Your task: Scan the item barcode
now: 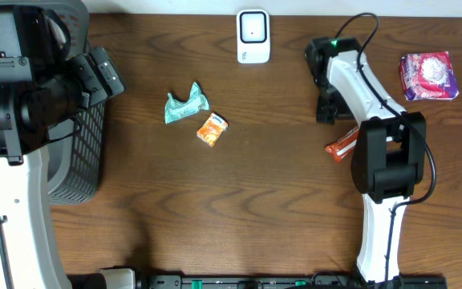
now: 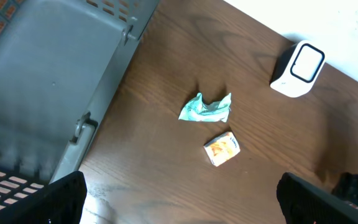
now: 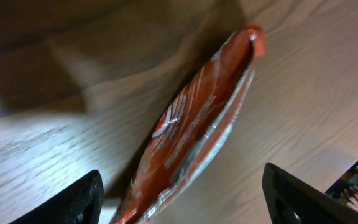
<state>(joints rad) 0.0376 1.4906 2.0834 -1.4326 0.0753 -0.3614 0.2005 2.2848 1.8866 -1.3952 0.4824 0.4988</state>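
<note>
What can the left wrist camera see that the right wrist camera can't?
Only the left wrist camera sees the grey basket, the crumpled green wrapper, the small orange packet and the white scanner. Only the right wrist camera sees the long orange-red packet, very close up. Both see the brown wooden table.

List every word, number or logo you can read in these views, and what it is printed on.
No text can be read in any view.
orange-red packet: round white logo and print, too blurred to read.
small orange packet: print too small to read.
purple packet: print too small to read.
scanner: no marking visible.
</note>
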